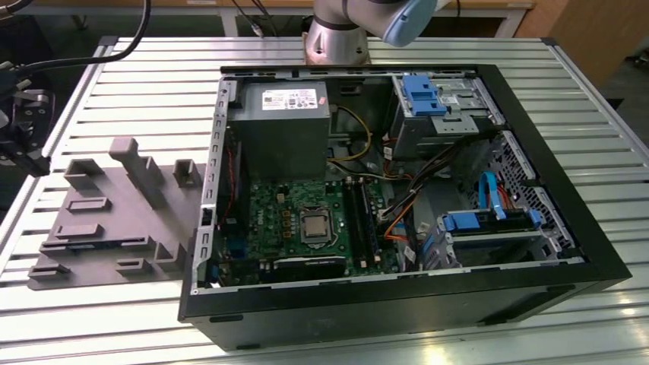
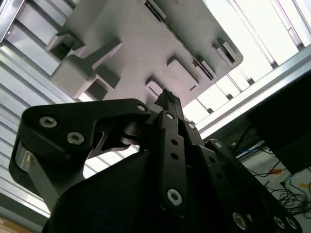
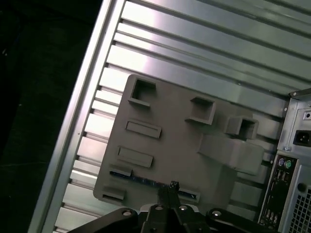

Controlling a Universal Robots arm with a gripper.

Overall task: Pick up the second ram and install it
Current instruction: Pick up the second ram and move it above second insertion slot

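As the exterior view lays it out, the lot comprises a computer case [image 1: 406, 312], side panel off and laid flat on a slatted metal table [image 1: 568, 84], presumably so that the motherboard [image 1: 294, 220] faces upward for access from above.

- Item: long black memory slots [image 1: 361, 217], at about three o'clock of the processor socket [image 1: 315, 226]. Whether any is already filled cannot be told.
- Item: grey fixture plate [image 1: 121, 228], at nine o'clock of the case, just beside it on the table.
- Item: gripper [image 1: 36, 166], dark, at ten o'clock of the plate, raised over the table's edge and touching nothing.

First wrist view. The second ram [image 3: 146, 180] stands on its long edge in a shallow seat of the plate, near the rim farthest from the tall blocks [image 3: 201, 108]. The seat is apparently meant to leave the stick's upper edge free for a pinch. The gripper's tip lines up over the stick but appears raised off it, with no contact made out. The case's rear panel [image 3: 286, 174] lies just beyond the plate.

Second wrist view. The claw is narrow, its fingers [image 2: 170, 141] drawn together to a single tip with nothing between them. Beyond the tip lies the plate, its blocks and seats facing the claw.

Judgement: the stick is not yet lifted, and the work stands at the approach.
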